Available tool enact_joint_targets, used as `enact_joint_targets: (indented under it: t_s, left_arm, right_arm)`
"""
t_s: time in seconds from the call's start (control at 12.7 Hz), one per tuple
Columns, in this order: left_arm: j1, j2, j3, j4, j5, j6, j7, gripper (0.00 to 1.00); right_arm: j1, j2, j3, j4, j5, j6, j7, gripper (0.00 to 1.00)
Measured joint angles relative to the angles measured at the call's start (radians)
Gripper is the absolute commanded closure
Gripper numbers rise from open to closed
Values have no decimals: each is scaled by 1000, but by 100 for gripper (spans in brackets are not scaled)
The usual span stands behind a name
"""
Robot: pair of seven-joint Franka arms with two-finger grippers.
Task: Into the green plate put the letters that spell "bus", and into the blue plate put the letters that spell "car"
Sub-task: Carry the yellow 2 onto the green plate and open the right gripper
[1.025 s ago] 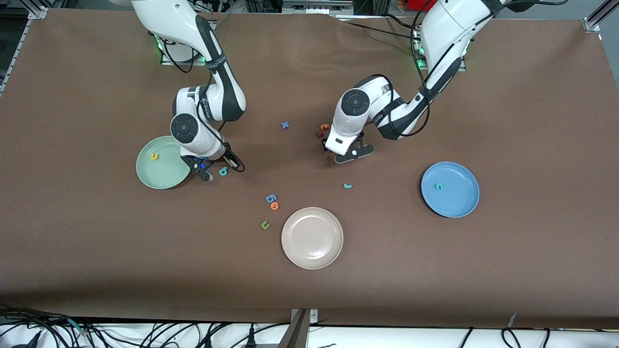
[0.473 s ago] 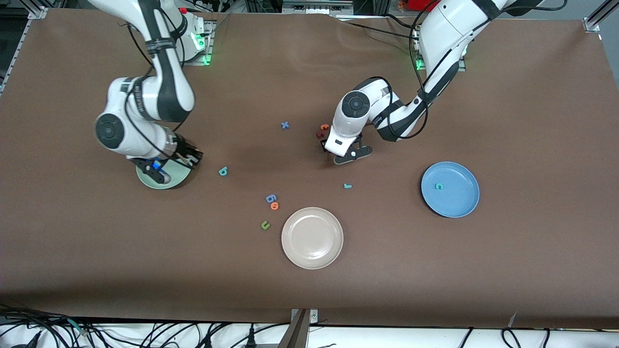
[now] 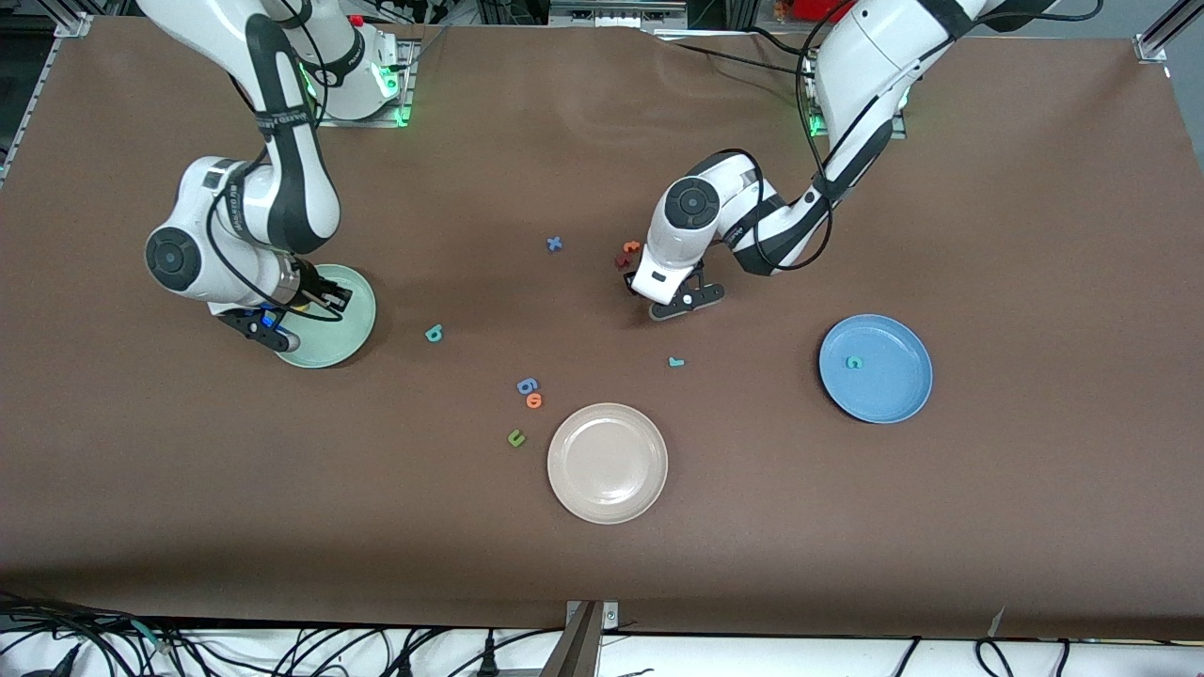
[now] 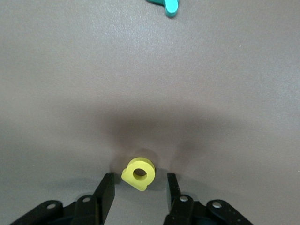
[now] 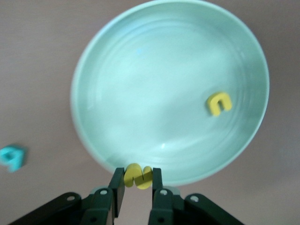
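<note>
Brown table covering [image 3: 1035, 188] spreads under both arms, with three plates and a scatter of small foam letters on it. At the right arm's end of the table sits the green plate [image 3: 353, 334], and the right gripper [image 5: 137, 180] hangs over it, its jaws pressed onto the yellow s [image 5: 138, 176], which it holds above the plate's rim. The yellow u [image 5: 219, 103] lies inside the green plate. The teal b [image 3: 434, 333] lies on the table beside that plate, toward the middle.

Toward the middle of the table, the left gripper [image 4: 138, 187] is down at the surface with its jaws part open, one finger on each side of the yellow a [image 4: 138, 173], which lies flat on the table; whether the fingers touch it cannot be told. The teal r [image 3: 675, 361] lies nearer to the front camera than that gripper. An orange t [image 3: 631, 247] and a dark red letter [image 3: 622, 261] sit just beside the left wrist.

At the left arm's end rests the blue plate [image 3: 908, 395], with the teal c [image 3: 854, 362] inside it. The beige-white plate [image 3: 608, 463] is nearest the front camera, with a green u [image 3: 515, 437], an orange letter [image 3: 534, 401] and a blue g [image 3: 527, 385] close by. A blue x [image 3: 555, 244] lies farther from that camera
</note>
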Motion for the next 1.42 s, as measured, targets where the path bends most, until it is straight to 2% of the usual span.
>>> enact_joint_targets:
  t_s: [0.16,0.39,0.47,0.63,0.71,0.79,1.1,1.42]
  left_arm:
    - [0,4,0,0,0,0,0,52]
    - [0,8,0,0,0,0,0,58]
    - [0,8,0,0,0,0,0,61]
    - [0,7,0,0,0,0,-1,68]
    - [0,6,0,0,0,0,-2,69]
    - [1,5,0,0,0,-1,-2,70]
    - [1,4,0,0,0,-1,-4,73]
    - [1,4,0,0,0,-1,-5,78]
  right_arm:
    - [-2,35,0,-52,0,85,-55,100]
    - [-40,71,0,-58,10,102,-134,99]
    - [-53,78,0,-58,26,102,-160,85]
    - [-59,88,0,-58,61,102,-190,28]
    - [-59,90,2,-58,64,102,-192,7]
    - [-58,91,3,-58,65,102,-192,1]
    - [-54,80,5,-39,76,95,-192,1]
    - [-38,28,7,56,79,21,-169,0]
